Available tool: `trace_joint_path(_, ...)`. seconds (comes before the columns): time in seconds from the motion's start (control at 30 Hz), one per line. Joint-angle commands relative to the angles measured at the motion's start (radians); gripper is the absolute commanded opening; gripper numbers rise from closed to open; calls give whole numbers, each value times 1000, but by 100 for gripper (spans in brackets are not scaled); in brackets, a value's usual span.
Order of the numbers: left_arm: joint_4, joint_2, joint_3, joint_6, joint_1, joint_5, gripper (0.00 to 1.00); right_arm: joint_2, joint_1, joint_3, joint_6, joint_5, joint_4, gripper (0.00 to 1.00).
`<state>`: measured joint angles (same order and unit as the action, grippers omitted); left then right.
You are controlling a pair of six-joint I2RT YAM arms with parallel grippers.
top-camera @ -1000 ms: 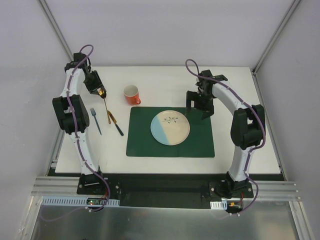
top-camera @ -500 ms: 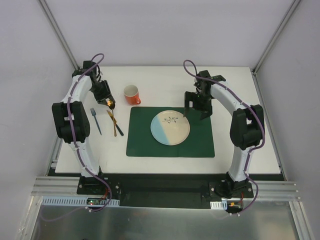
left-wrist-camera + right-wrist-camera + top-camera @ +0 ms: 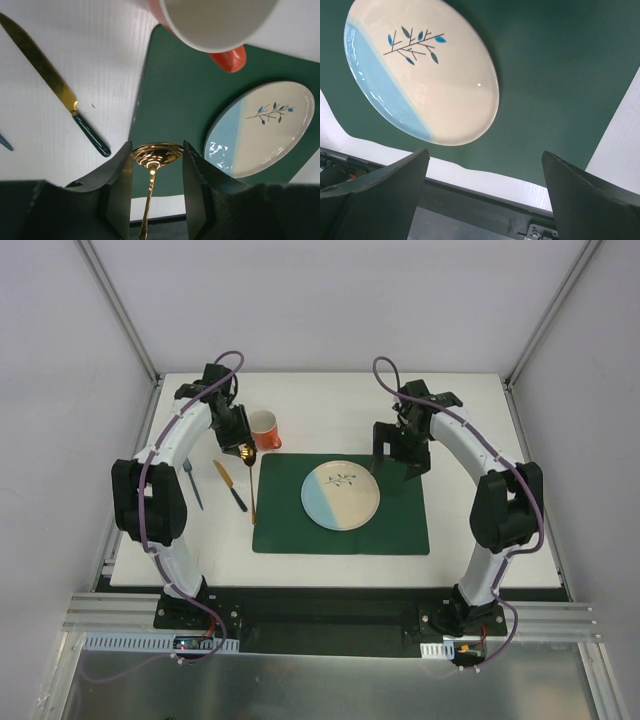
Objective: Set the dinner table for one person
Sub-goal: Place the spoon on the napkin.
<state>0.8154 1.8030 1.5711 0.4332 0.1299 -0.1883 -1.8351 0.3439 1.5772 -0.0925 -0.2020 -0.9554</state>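
My left gripper (image 3: 243, 448) is shut on the bowl of a gold spoon (image 3: 250, 485), which hangs handle-down over the left edge of the dark green placemat (image 3: 400, 525). In the left wrist view the spoon (image 3: 156, 154) sits between the fingers (image 3: 120, 190). The orange mug (image 3: 264, 429) stands just right of that gripper on the white dinner table (image 3: 330, 405). A cream and blue plate (image 3: 340, 495) lies on the placemat. My right gripper (image 3: 396, 462) is open and empty above the placemat's far right part, beside the plate (image 3: 420, 75).
A gold knife with a dark handle (image 3: 230, 486) and a dark blue fork (image 3: 191, 483) lie on the table left of the placemat. The knife (image 3: 55, 85) also shows in the left wrist view. White walls enclose the table.
My left gripper has carried the spoon to the right, from the table's far left to beside the mug at the placemat's left edge. The right gripper has hardly moved.
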Motion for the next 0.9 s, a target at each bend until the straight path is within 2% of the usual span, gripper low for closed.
trace_joint_path(0.0, 7, -24, 12, 102, 88, 59, 0, 115, 4, -49, 17, -4, -29, 99)
trace_joint_path(0.57, -10, 205, 167, 197, 399, 87, 0, 266, 4, -175, 25, 38, -45, 99)
trace_joint_path(0.87, -61, 358, 257, 191, 464, 56, 0, 270, 6, -178, 22, 23, -49, 99)
